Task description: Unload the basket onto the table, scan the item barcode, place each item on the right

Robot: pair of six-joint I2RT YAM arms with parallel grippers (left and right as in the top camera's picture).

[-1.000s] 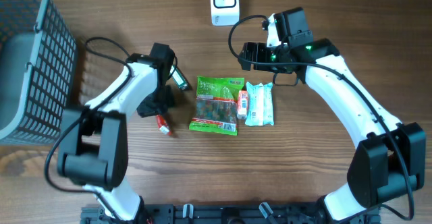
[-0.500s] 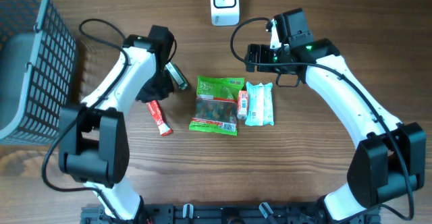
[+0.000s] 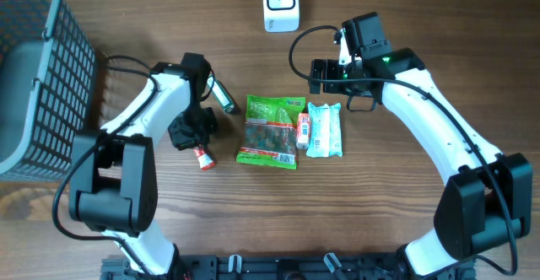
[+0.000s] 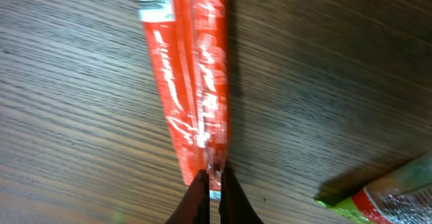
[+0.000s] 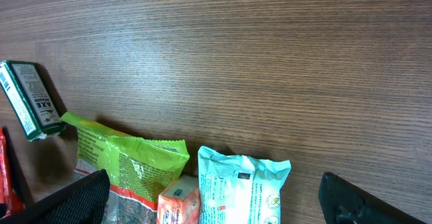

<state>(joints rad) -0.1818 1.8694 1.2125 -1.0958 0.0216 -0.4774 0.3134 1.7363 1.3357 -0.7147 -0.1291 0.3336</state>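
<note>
Overall, the surface is a brown wooden table with a fine grain, and nothing of the room beyond it shows. A dark mesh basket stands at its left edge and a white scanner at the far edge. Near the middle lie a green packet, a small orange box against its right side, and a pale blue packet just beside that. A small green box lies off the green packet's upper left corner. The red sachet lies on the wood left of the green packet, well apart from the scanner. From overhead the left gripper hides its own jaws. The left wrist view shows them pressed together, pinching the sachet's near end, and shows white print at its far end. The right gripper hangs between scanner and packets. Only its wrist view shows the jaws spread wide, with the packets' ends between them.
</note>
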